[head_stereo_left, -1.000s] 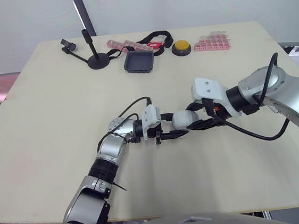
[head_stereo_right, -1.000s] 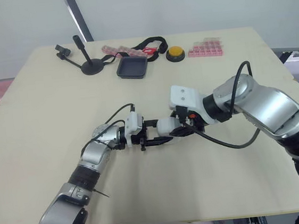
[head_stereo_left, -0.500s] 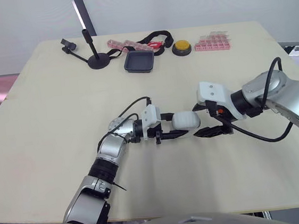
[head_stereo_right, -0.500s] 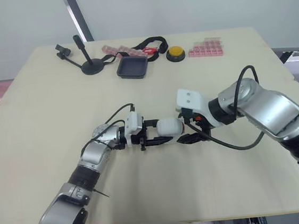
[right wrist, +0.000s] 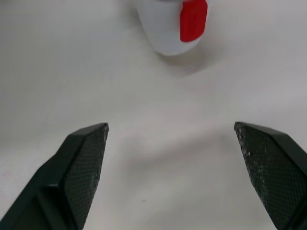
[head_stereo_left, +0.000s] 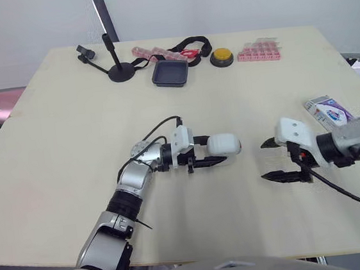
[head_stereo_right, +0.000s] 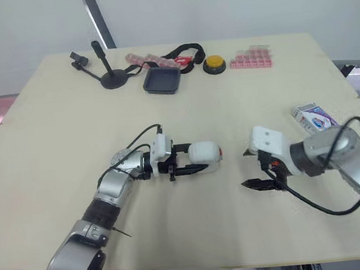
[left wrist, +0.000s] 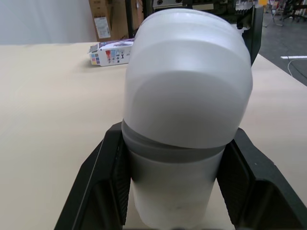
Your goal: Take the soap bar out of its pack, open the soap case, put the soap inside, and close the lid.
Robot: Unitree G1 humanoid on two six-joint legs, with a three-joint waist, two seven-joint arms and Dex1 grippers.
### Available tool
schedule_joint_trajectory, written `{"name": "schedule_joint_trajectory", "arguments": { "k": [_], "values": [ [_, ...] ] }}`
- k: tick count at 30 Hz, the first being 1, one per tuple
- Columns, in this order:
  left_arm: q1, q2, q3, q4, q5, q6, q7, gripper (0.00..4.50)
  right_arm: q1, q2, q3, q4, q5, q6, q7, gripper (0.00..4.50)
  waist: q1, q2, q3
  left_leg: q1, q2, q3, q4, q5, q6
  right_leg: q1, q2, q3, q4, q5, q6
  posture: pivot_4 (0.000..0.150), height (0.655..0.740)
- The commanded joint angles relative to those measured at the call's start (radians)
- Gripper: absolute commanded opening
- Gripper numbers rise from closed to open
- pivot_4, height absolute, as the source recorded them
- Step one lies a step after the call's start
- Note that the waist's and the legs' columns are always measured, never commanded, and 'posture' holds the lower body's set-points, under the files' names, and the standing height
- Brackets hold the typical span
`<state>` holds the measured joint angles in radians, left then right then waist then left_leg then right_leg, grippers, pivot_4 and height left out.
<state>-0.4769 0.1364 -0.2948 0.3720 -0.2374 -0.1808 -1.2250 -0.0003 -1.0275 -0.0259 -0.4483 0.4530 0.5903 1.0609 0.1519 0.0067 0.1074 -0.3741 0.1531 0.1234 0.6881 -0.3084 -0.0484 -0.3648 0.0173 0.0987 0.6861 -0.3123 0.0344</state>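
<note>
The left fingers (head_stereo_left: 205,162) pinch the white soap case (head_stereo_left: 223,144), which is held above mid-desk (head_stereo_left: 69,121) with its lid seemingly shut. The right fingers (head_stereo_left: 281,176) are spread, well apart from it. The soap pack (head_stereo_left: 327,110) lies near the right edge. Whether the soap is inside is hidden; if so, little remains.

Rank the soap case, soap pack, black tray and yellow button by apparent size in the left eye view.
1. soap pack and black tray: they look about alike, so they are not ranked against each other. The tray lies farther from the camera.
2. soap case
3. yellow button
</note>
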Motion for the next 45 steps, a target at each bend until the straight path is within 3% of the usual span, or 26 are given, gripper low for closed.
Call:
{"name": "schedule_joint_trajectory", "arguments": {
  "k": [1, 6, 10, 14, 15, 21, 27, 34, 45],
  "values": [
    [-0.007, 0.005, 0.003, -0.01, -0.006, -0.006, -0.004, 1.92, 0.108, 0.04, -0.11, 0.035, -0.011, -0.177, 0.039, 4.48, 0.001, 0.0, 0.0, 0.0, 0.0, 0.0, 0.0, 0.0, 0.0, 0.0, 0.0, 0.0, 0.0, 0.0, 0.0, 0.15, 0.74],
    [-0.008, 0.005, 0.003, -0.011, -0.005, -0.006, -0.006, 1.92, 0.272, 0.22, -0.177, 0.157, -0.024, -0.486, 0.047, 4.48, 0.001, 0.0, 0.0, 0.0, 0.0, -0.001, 0.0, 0.0, 0.0, 0.001, 0.0, -0.001, -0.001, 0.0, 0.0, 0.15, 0.74],
    [-0.007, 0.008, 0.003, -0.012, -0.004, -0.005, -0.007, 1.92, 0.282, 0.323, -0.208, 0.249, -0.038, -0.678, 0.053, 4.48, -0.013, 0.0, 0.0, 0.001, -0.002, -0.001, 0.0, 0.0, 0.0, 0.002, -0.002, -0.002, -0.001, 0.0, 0.0, 0.15, 0.74],
    [-0.006, 0.013, 0.003, -0.016, -0.004, -0.003, -0.01, 1.92, 0.272, 0.338, -0.232, 0.281, -0.009, -0.792, 0.104, 4.48, -0.02, 0.0, 0.0, 0.001, -0.003, -0.001, 0.0, 0.0, 0.0, 0.003, -0.003, -0.002, -0.002, 0.0, 0.0, 0.15, 0.74],
    [-0.006, 0.015, 0.003, -0.016, -0.004, -0.003, -0.01, 1.92, 0.267, 0.332, -0.235, 0.273, 0.005, -0.808, 0.122, 3.91, -0.02, 0.0, 0.0, 0.001, -0.003, -0.002, 0.0, 0.0, 0.0, 0.003, -0.003, -0.003, -0.002, 0.0, 0.0, 0.15, 0.74],
    [-0.005, 0.018, 0.004, -0.016, -0.003, -0.004, -0.009, 1.92, 0.17, 0.299, -0.25, 0.145, 0.068, -0.783, 0.105, 1.96, -0.021, 0.0, 0.0, 0.002, -0.003, -0.003, 0.0, 0.0, 0.001, 0.005, -0.002, -0.004, -0.002, 0.0, 0.001, 0.15, 0.74],
    [-0.005, 0.02, 0.006, -0.017, -0.005, -0.004, -0.006, 1.92, 0.006, 0.265, -0.132, -0.019, 0.036, -0.554, -0.031, 0.02, -0.02, 0.0, 0.0, 0.005, -0.003, -0.004, -0.001, 0.0, 0.001, 0.006, -0.002, -0.006, -0.002, 0.0, 0.001, 0.15, 0.74],
    [-0.009, 0.025, 0.008, -0.019, -0.007, -0.001, -0.004, 1.92, -0.134, 0.27, 0.022, -0.162, -0.021, -0.309, -0.175, 0.02, -0.019, 0.0, 0.0, 0.009, -0.003, -0.005, -0.001, 0.0, 0.001, 0.006, -0.003, -0.007, -0.002, 0.0, 0.001, 0.15, 0.74],
    [-0.006, 0.028, 0.005, -0.023, -0.007, 0.004, -0.002, 1.92, -0.206, 0.263, 0.059, -0.246, 0.0, -0.165, -0.214, 0.02, -0.019, 0.0, 0.0, 0.009, -0.003, -0.004, -0.002, 0.0, 0.0, 0.005, -0.004, -0.006, -0.002, 0.0, 0.001, 0.15, 0.74]
  ]
}}
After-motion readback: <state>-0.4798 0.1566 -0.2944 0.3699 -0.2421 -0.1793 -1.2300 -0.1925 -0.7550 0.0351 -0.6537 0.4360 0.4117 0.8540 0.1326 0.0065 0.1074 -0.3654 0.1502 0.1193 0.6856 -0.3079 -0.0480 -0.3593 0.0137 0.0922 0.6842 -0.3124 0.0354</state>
